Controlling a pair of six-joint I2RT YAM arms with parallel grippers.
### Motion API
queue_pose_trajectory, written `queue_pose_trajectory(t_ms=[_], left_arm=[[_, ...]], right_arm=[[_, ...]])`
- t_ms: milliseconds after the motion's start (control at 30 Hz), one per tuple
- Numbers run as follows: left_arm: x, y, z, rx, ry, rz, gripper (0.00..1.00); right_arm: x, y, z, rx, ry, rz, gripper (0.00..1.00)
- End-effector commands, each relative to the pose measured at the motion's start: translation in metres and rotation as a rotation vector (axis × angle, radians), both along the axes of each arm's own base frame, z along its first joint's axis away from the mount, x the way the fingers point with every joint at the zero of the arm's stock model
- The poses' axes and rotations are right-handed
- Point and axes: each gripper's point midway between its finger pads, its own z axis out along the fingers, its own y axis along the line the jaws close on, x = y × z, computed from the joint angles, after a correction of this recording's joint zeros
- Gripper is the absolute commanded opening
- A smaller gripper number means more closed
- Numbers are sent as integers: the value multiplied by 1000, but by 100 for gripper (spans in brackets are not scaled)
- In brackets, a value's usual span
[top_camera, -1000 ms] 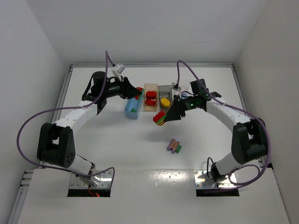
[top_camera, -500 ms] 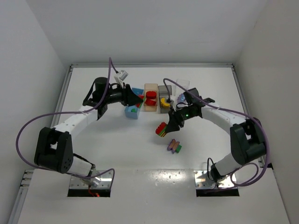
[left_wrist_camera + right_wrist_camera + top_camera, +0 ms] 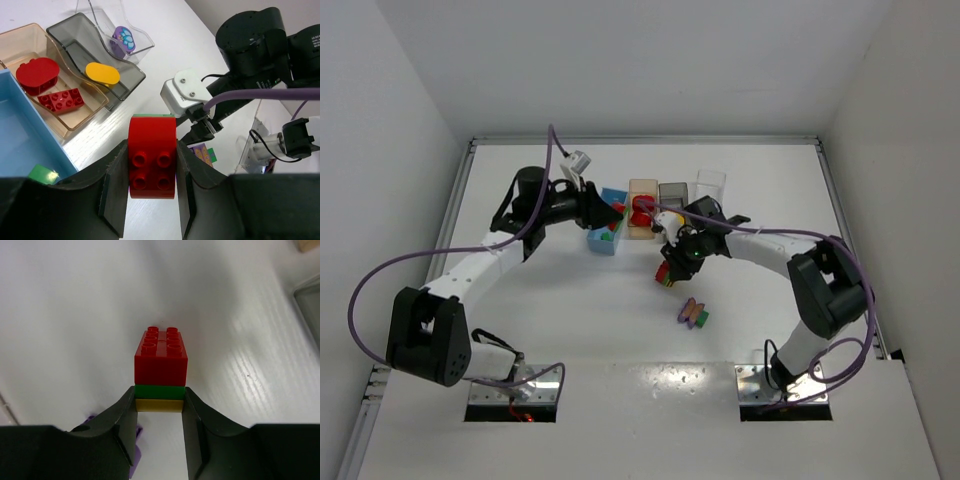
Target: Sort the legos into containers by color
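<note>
Right arm [image 3: 760, 240] swung inward w/ striped stack [image 3: 161, 371], away from grey bin [image 3: 673, 190], now low over desk [image 3: 570, 300]; right jaws clamp its green/yellow layers. Left jaws pinch red brick [image 3: 152, 156] near blue bin [image 3: 602, 240]. Bricks prob. light, stiff, slick; grip flat sides.

One blue bin [image 3: 20, 125], one orange bin [image 3: 20, 55], one grey bin [image 3: 75, 30] and one clear bin [image 3: 142, 42] make four. Inside them lie two red bricks [image 3: 62, 100], one yellow piece [image 3: 102, 73], one purple piece [image 3: 123, 39] and one green brick [image 3: 42, 175]. Outside are one stack [image 3: 161, 375] of three bricks, one more red piece [image 3: 152, 157], and a purple-and-green cluster [image 3: 693, 313] too small to count.
</note>
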Motion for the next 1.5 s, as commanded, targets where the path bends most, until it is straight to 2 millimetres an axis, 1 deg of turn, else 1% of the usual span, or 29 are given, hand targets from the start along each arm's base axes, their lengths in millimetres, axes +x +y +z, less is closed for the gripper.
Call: queue_pose_trajectory(t_ms=[0,33,67,100,133,167,200,233,333,400,433,467,533,567,600,633,667,700,733,767,800,833,867,933,1000,1033,1067,1300,1467], left_arm=[[-2,5,5,11,-34,7,29],[-2,5,5,11,-34,7,29],[-2,5,5,11,-34,7,29],[-2,5,5,11,-34,7,29],[-2,7,5,12,-41,4,29],[-3,7,1,14,-32,4,29],[-1,8,0,-5,-17,10,29],[0,11,4,-21,-19,10,29],[2,14,1,-58,12,15,29],[-1,13,0,-87,27,-3,29],[0,13,4,-98,22,-1,29],[-5,10,8,-115,21,-37,29],[-10,5,12,-153,29,-77,29],[-16,2,15,-171,32,-124,29],[-20,0,19,-187,13,-151,29],[-23,-1,19,-202,36,-174,29],[-31,-4,19,-212,43,-234,29],[-36,-5,23,-220,29,-266,31],[-41,-9,25,-226,14,-311,33],[-52,-12,27,-230,17,-371,33],[-52,-12,27,-230,20,-386,33],[-55,-16,28,-230,20,-416,33],[-63,-19,28,-230,25,-454,33],[-63,-19,32,-230,16,-477,33],[-70,-25,31,-229,33,-523,33],[-69,-25,27,-227,50,-521,33],[-73,-28,30,-227,51,-545,33],[-73,-28,29,-225,51,-555,33],[-75,-28,24,-224,78,-572,33]], right_arm=[[22,2,5,-51,-109,-26,19],[22,2,5,-51,-109,-26,35],[23,3,9,-44,-120,-26,40],[18,4,6,-48,-112,-15,44],[18,6,11,-33,-119,-11,54],[14,7,12,-24,-114,-4,58],[11,9,18,-3,-113,6,65],[12,9,21,2,-120,6,68],[6,16,36,56,-121,32,74],[3,17,48,112,-121,44,75],[1,20,55,133,-128,53,75],[0,24,65,168,-142,70,75],[-6,33,87,284,-152,119,75],[-7,39,109,386,-165,154,75],[-12,45,116,435,-134,161,75],[-12,48,127,482,-120,163,72],[-19,58,145,564,-86,222,69],[-21,64,141,585,-18,234,67],[-23,69,146,615,46,235,62],[-27,74,158,665,101,266,61],[-20,80,166,704,76,280,61],[-22,82,170,724,124,249,61],[-18,84,176,740,111,248,61],[-11,89,181,759,116,248,61],[-9,95,188,775,98,273,61],[-7,96,188,775,109,267,61],[-4,98,189,778,101,270,61],[4,108,205,814,91,272,63],[0,110,205,816,99,289,63]])
